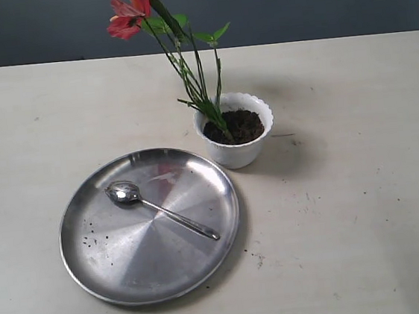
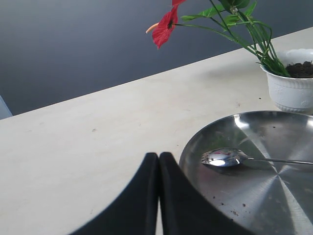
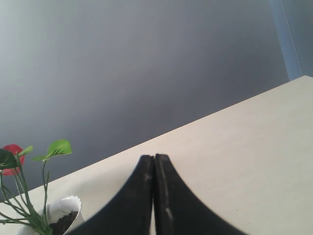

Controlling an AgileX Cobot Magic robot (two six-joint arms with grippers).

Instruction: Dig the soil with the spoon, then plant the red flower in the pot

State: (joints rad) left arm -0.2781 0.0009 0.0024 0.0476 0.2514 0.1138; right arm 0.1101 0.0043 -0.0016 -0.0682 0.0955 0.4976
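Observation:
The red flower [image 1: 129, 17] stands upright with its green stems sunk in the dark soil [image 1: 235, 126] of the white scalloped pot [image 1: 237, 151]. The steel spoon [image 1: 159, 208] lies on the round steel plate [image 1: 101, 266], bowl toward the back left. Neither arm shows in the exterior view. My left gripper [image 2: 158, 155] is shut and empty, held high and nearly level, back from the plate; the pot [image 2: 292, 88] and flower [image 2: 165, 26] lie beyond. My right gripper [image 3: 154, 157] is shut and empty over bare table, the pot [image 3: 66, 210] off to one side.
A few soil crumbs lie on the plate [image 1: 91, 238] and on the table in front of the pot [image 1: 259, 258]. The pale table [image 1: 365, 208] reaches back to a dark wall.

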